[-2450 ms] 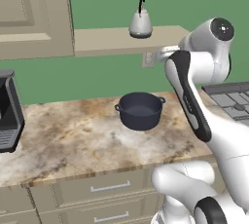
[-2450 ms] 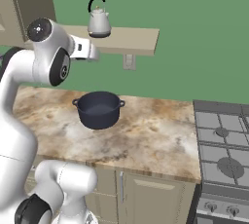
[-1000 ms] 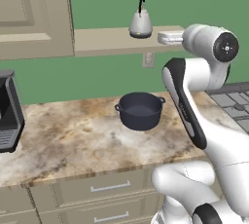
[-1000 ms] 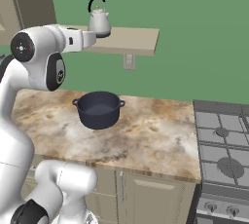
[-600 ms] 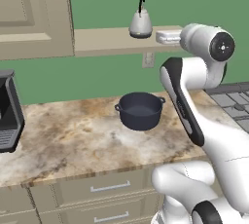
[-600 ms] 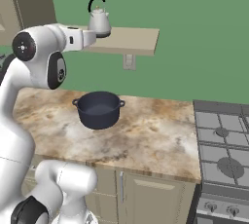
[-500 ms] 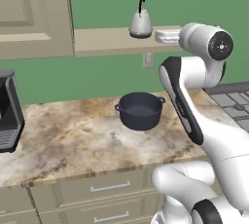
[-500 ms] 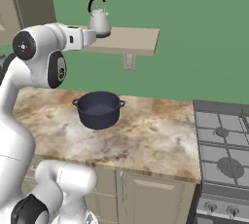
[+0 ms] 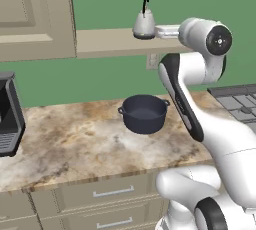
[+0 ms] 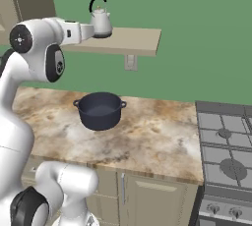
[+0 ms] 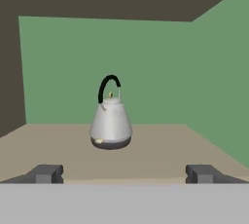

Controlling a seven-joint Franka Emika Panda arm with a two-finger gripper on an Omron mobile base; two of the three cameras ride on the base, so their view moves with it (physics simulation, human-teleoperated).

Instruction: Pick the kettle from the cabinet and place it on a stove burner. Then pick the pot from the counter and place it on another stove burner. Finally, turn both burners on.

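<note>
The small silver kettle [image 9: 144, 24] [image 10: 101, 23] [image 11: 111, 123] with its black arched handle stands upright on the cabinet's open beige shelf [image 9: 105, 42] [image 10: 134, 40]. My gripper [image 9: 157, 30] [image 10: 92, 30] [image 11: 125, 174] is level with the kettle's side, close to it but apart. It is open, its fingertips [image 11: 47, 173] spread wide with nothing between them. The dark navy pot [image 9: 145, 114] [image 10: 100, 110] sits on the marbled counter [image 9: 65, 144] [image 10: 157, 141] below the shelf. The grey stove [image 10: 225, 155] [image 9: 241, 102] with its burners lies to the right of the counter.
A raised-panel cabinet door [image 9: 35, 14] hangs left of the shelf. On the counter's far left stands a dark coffee machine [image 9: 7, 116]. A wall outlet [image 10: 130, 62] sits under the shelf. Drawer fronts [image 9: 112, 192] run below the counter edge.
The hand has moved along the shelf closer to the kettle. Its jaws stayed wide. Kettle and pot have not moved.
</note>
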